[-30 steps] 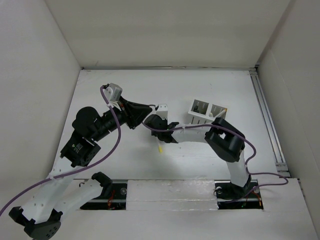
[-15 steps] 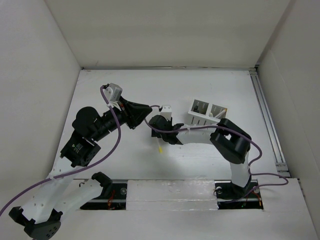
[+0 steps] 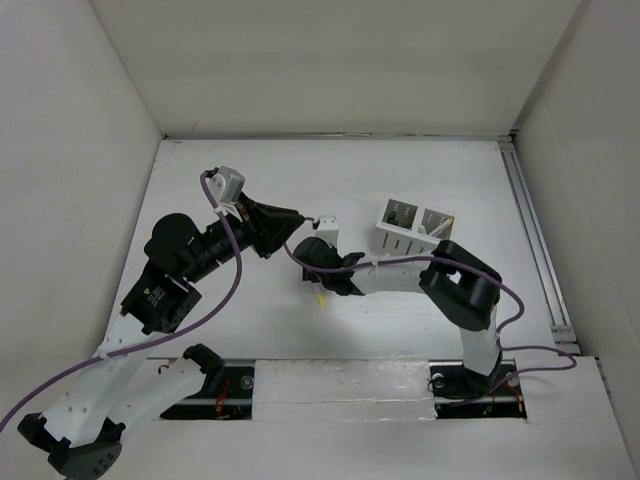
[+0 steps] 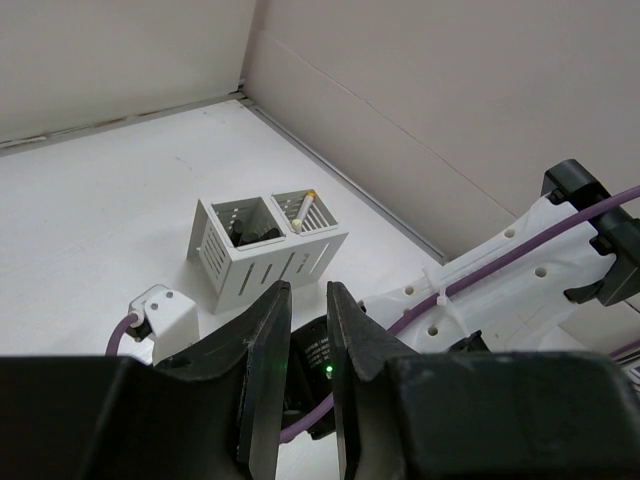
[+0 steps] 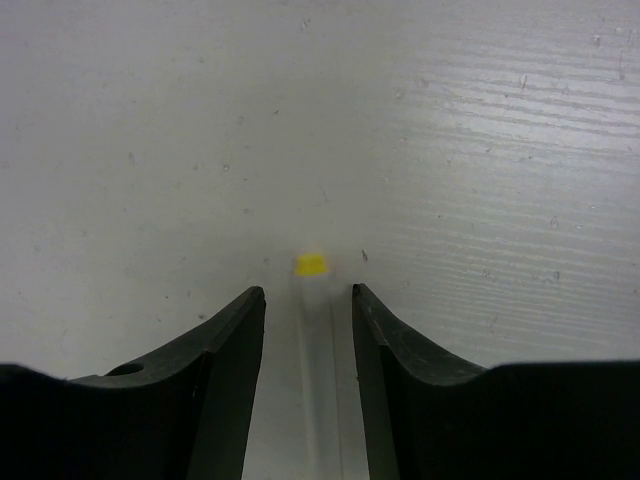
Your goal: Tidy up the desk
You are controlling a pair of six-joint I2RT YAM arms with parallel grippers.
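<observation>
A white pen with a yellow cap (image 5: 311,264) lies flat on the white desk (image 3: 420,180); its yellow end also shows in the top view (image 3: 320,298). My right gripper (image 5: 308,292) is open, low over the desk, with one jaw on each side of the pen's capped end and a gap on both sides. In the top view the right gripper (image 3: 318,277) sits left of the white slotted holder box (image 3: 412,228). My left gripper (image 4: 308,290) hangs above the right wrist, narrowly open and empty.
The holder box (image 4: 265,250) holds a black item (image 4: 245,232) in one compartment and a yellow-tipped white pen (image 4: 303,210) in the other. A metal rail (image 3: 535,240) runs along the desk's right edge. White panels wall the desk. The right arm's purple cable (image 3: 400,262) arches beside the box.
My right gripper has slid a little toward the near edge and is now around the pen's yellow-capped end. The left arm has not moved.
</observation>
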